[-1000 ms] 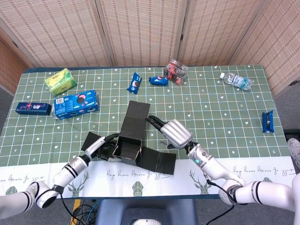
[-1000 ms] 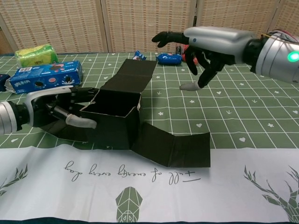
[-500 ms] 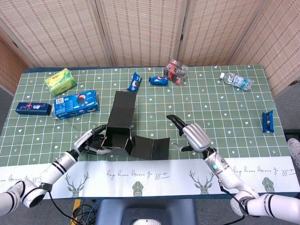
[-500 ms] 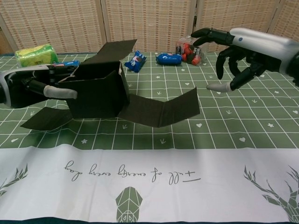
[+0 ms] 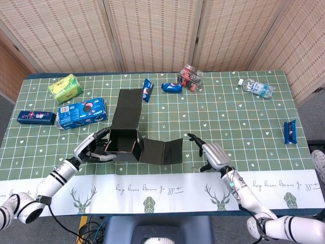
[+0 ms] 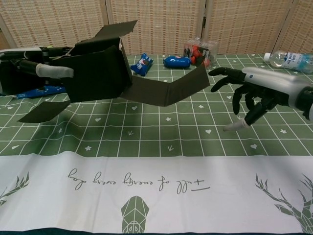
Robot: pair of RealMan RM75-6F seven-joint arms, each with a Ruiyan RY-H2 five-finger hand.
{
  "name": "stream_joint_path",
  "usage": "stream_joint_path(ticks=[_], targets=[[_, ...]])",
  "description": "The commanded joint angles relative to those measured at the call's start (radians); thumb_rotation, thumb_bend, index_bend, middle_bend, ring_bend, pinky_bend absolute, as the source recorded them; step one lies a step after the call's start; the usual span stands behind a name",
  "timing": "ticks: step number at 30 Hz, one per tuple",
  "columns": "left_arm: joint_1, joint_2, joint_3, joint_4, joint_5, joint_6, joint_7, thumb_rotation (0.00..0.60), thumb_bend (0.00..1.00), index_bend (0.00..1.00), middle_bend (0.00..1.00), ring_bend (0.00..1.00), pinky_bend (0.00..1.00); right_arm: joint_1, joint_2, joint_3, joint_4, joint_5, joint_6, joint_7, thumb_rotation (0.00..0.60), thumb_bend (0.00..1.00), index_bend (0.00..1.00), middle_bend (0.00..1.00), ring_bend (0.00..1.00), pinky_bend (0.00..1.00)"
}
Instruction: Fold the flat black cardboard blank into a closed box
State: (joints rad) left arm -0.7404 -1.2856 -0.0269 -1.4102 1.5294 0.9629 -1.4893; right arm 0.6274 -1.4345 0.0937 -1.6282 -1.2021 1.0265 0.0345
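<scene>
From the head view, the half-folded black box [image 5: 123,141] is seen near the table's [image 5: 238,117] near-left part, gripped on its left side by the left hand [image 5: 91,149]. The right hand [image 5: 210,155] is held apart to the right, fingers spread, holding nothing.

From the chest view, the box [image 6: 95,71] is lifted off the table, one flap stretched right towards the right hand [image 6: 249,98], whose fingers are loosely curled and apart.
</scene>
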Motion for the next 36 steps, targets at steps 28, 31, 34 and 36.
stream_joint_path(ticks=[28, 31, 34, 36], targets=[[0.01, 0.016, -0.028, -0.053, -0.022, -0.04, 0.054, 0.6, 0.17, 0.19, 0.17, 0.48, 0.47, 0.05, -0.303, 0.111, 0.12, -0.022, 0.1, -0.129, 0.6, 0.1, 0.02, 0.32, 0.59, 0.68], [0.01, 0.008, -0.025, -0.044, -0.017, -0.044, 0.053, 0.6, 0.17, 0.19, 0.17, 0.48, 0.47, 0.042, -0.328, 0.108, 0.148, -0.091, 0.156, -0.112, 0.6, 0.1, 0.06, 0.34, 0.59, 0.68], [0.009, 0.0, -0.021, -0.037, -0.008, -0.047, 0.051, 0.6, 0.17, 0.19, 0.17, 0.48, 0.47, 0.042, -0.353, 0.111, 0.185, -0.146, 0.201, -0.106, 0.6, 0.1, 0.09, 0.35, 0.59, 0.68], [0.008, -0.004, -0.017, -0.032, -0.002, -0.049, 0.05, 0.6, 0.17, 0.19, 0.17, 0.48, 0.46, 0.045, -0.368, 0.112, 0.209, -0.171, 0.22, -0.109, 0.6, 0.1, 0.1, 0.36, 0.59, 0.68]])
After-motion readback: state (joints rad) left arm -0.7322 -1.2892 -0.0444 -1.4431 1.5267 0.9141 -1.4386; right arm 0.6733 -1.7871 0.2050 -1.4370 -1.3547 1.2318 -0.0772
